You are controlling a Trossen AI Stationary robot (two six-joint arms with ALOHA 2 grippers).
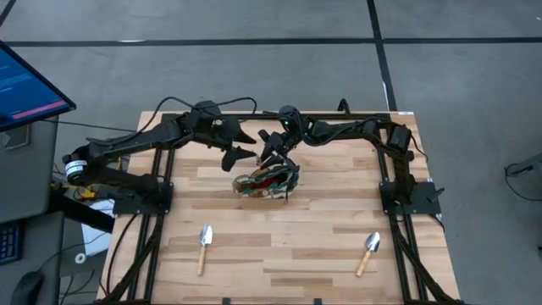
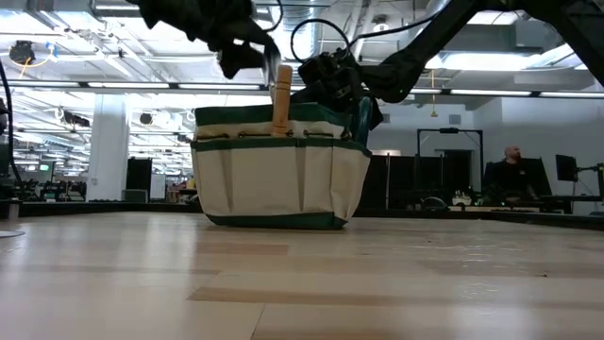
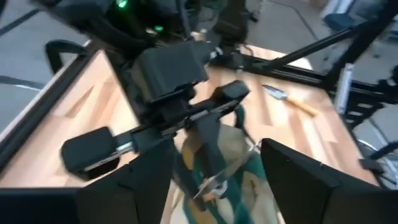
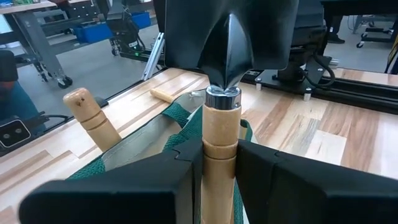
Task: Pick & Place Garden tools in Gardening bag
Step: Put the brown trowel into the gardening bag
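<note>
Two trowels are left lying on the bench: one trowel (image 1: 204,246) near the front left corner, the other trowel (image 1: 368,252) near the front right corner. The gardening bag (image 1: 266,180) is placed toward the middle of the rear half, with one wooden handle (image 2: 280,97) seen upright above its rim. The right gripper (image 4: 221,163) is held over the bag, its fingers pinching the handle of a third trowel (image 4: 221,134). The left gripper (image 3: 214,177) is positioned above the bag, its fingers spread and nothing between them.
</note>
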